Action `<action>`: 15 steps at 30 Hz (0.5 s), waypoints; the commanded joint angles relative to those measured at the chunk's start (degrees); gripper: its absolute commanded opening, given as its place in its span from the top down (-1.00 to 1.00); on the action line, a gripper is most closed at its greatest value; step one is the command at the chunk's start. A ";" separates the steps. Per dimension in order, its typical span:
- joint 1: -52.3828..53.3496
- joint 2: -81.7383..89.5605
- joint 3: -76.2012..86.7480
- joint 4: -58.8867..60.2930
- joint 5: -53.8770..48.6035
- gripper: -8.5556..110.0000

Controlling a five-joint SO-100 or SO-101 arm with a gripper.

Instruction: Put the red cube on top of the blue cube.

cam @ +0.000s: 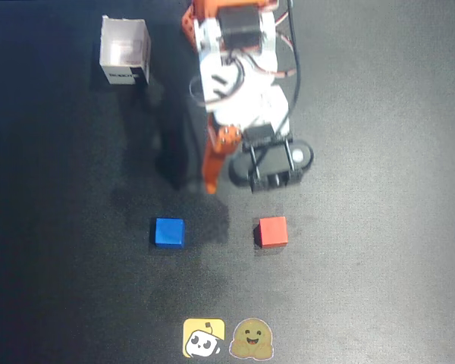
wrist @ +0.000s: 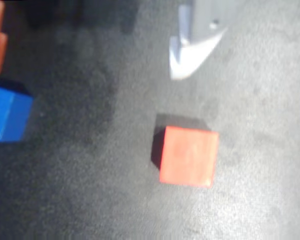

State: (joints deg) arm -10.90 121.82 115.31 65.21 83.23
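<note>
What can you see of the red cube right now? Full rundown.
The red cube is a small, solid-looking block with plain matte faces, bright red in the overhead view, paler orange-red in the blurred wrist view. It sits flat on the dark mat, slightly rotated in the wrist view. Nothing touches it: the gripper is above it in the overhead picture, clear of it, and the blue cube lies apart to its left.

Red cube point(cam: 272, 231) beside blue cube point(cam: 169, 232), apart, hand point(cam: 246, 186) seemingly empty
</note>
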 commanded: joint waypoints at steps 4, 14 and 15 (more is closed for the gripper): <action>-0.26 -1.14 -4.13 -5.27 0.18 0.41; 0.44 -18.11 -22.41 14.15 0.44 0.42; 0.62 -20.21 -24.96 16.26 0.44 0.42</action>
State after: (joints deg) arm -10.90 105.21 98.70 76.29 83.85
